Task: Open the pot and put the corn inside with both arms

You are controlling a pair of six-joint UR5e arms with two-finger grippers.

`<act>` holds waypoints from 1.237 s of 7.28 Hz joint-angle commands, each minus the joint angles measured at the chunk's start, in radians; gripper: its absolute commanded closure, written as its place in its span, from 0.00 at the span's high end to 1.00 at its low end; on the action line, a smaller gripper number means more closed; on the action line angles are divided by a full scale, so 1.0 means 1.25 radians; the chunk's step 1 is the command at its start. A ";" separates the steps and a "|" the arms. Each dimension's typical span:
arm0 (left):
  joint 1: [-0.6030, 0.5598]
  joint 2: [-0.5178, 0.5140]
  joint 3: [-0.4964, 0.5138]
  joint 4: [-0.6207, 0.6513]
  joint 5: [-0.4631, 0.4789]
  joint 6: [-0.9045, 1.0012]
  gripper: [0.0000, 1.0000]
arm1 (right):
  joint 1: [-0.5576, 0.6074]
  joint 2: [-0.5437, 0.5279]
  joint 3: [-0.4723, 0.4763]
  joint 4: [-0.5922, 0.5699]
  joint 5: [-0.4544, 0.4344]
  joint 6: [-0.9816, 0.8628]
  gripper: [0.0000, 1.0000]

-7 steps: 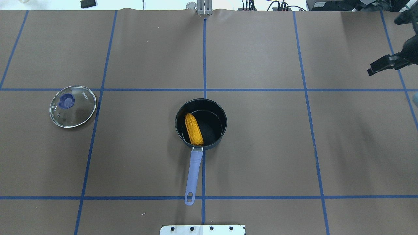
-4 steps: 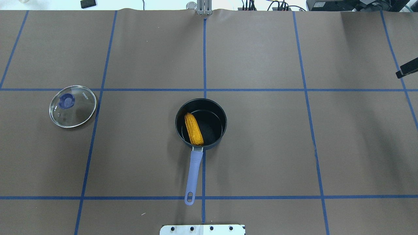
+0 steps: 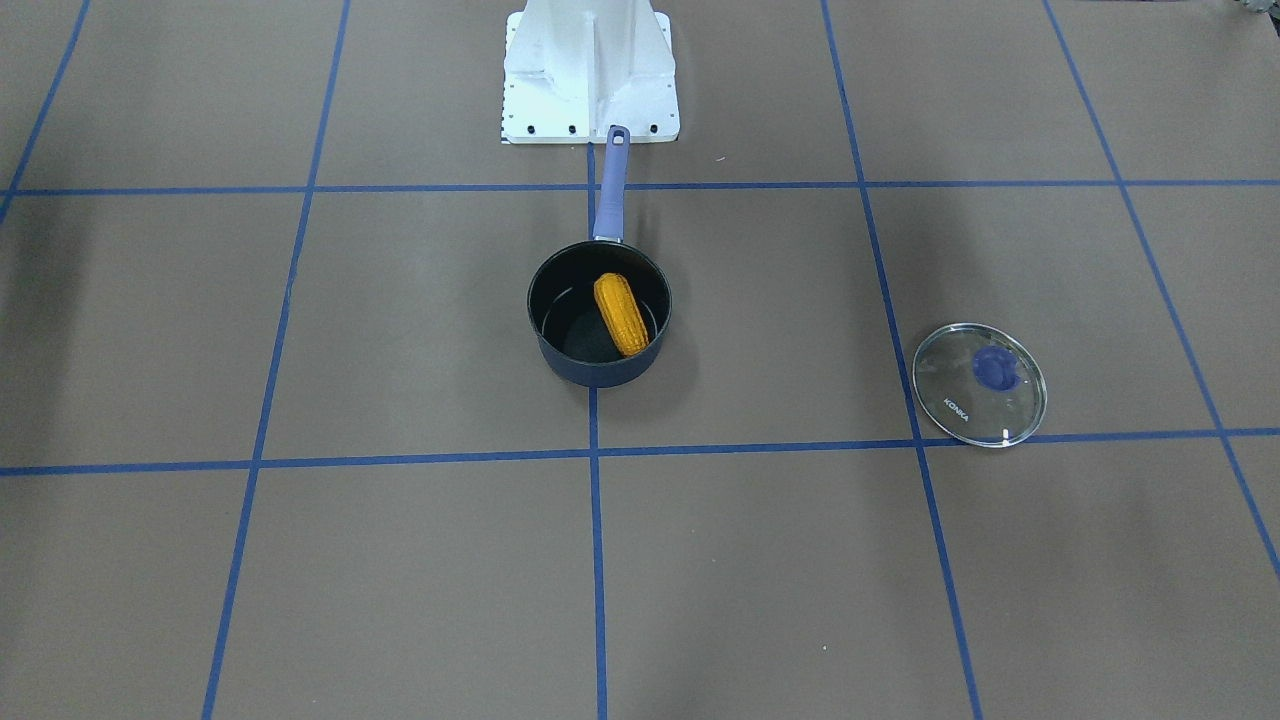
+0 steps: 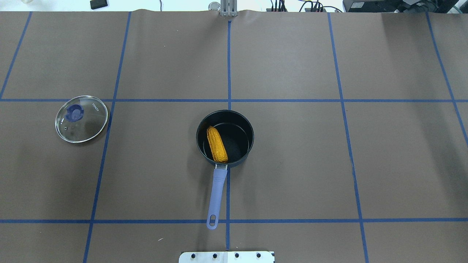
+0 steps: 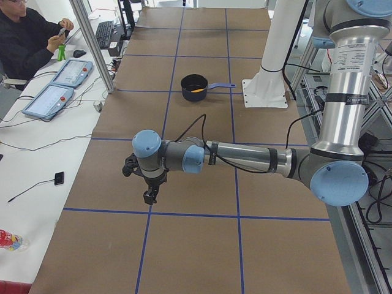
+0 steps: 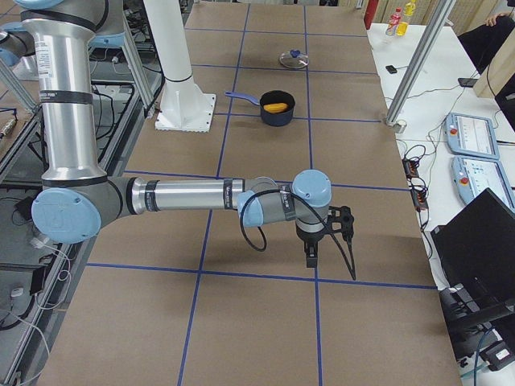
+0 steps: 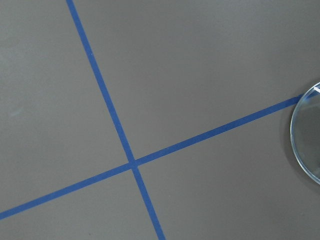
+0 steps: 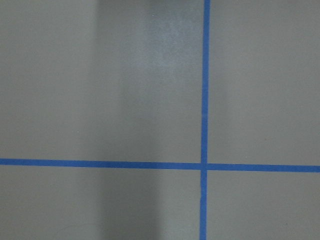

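Seen from overhead, the black tip of the right hand that poked in at the right edge half a second ago has gone from that view, while everything else lies as it did. The round dark pot [image 4: 239,140] stands open near the middle of the brown, matte bench [image 4: 292,164], its straight lavender handle [image 4: 216,193] running toward the robot. The bumpy yellow-orange corn [image 4: 217,144] lies inside it against the wall on the robot's left, tapered end away from the handle. The round glass lid [image 4: 81,119], with a blue knob and a metal rim, lies flat well apart on the robot's left. From the front, the corn [image 3: 621,315] rests slanted on the pot's black floor, the handle reaches toward the glossy white base [image 3: 588,70], and blue tape [image 3: 594,560] crosses the bench in a grid. From the left end, the grey-silver left arm [image 5: 245,158] stretches out low, and the black left hand [image 5: 149,195] points down above the bench; I cannot tell whether its fingers are spread or pressed together. From the right end, the right arm [image 6: 185,195] reaches out likewise, and the right hand [image 6: 311,256] points down above the bench, its state also beyond telling. The left wrist camera shows crossing tape and the lid's curved edge [image 7: 307,135] at the right border. The right wrist camera shows only bench and a tape cross.
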 commanded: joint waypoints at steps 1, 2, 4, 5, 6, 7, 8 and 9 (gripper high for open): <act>-0.001 0.010 -0.001 0.033 0.000 -0.006 1.00 | 0.004 -0.033 0.002 -0.024 -0.011 -0.046 1.00; -0.002 0.010 -0.001 0.034 0.000 -0.011 1.00 | 0.004 -0.033 0.002 -0.026 -0.010 -0.047 1.00; -0.003 0.011 0.000 0.034 0.000 -0.012 1.00 | -0.005 -0.036 0.003 -0.043 -0.010 -0.049 1.00; -0.005 0.011 0.000 0.034 0.001 -0.012 1.00 | -0.006 -0.036 0.004 -0.053 -0.010 -0.049 1.00; -0.005 0.011 0.000 0.034 0.001 -0.012 1.00 | -0.006 -0.036 0.004 -0.053 -0.010 -0.051 1.00; -0.005 0.011 0.000 0.034 0.001 -0.012 1.00 | -0.006 -0.036 0.004 -0.055 -0.010 -0.051 1.00; -0.006 0.012 0.000 0.034 0.001 -0.012 1.00 | -0.006 -0.037 0.004 -0.053 -0.010 -0.051 1.00; -0.006 0.012 -0.001 0.034 0.001 -0.012 1.00 | -0.006 -0.037 0.007 -0.053 -0.010 -0.051 1.00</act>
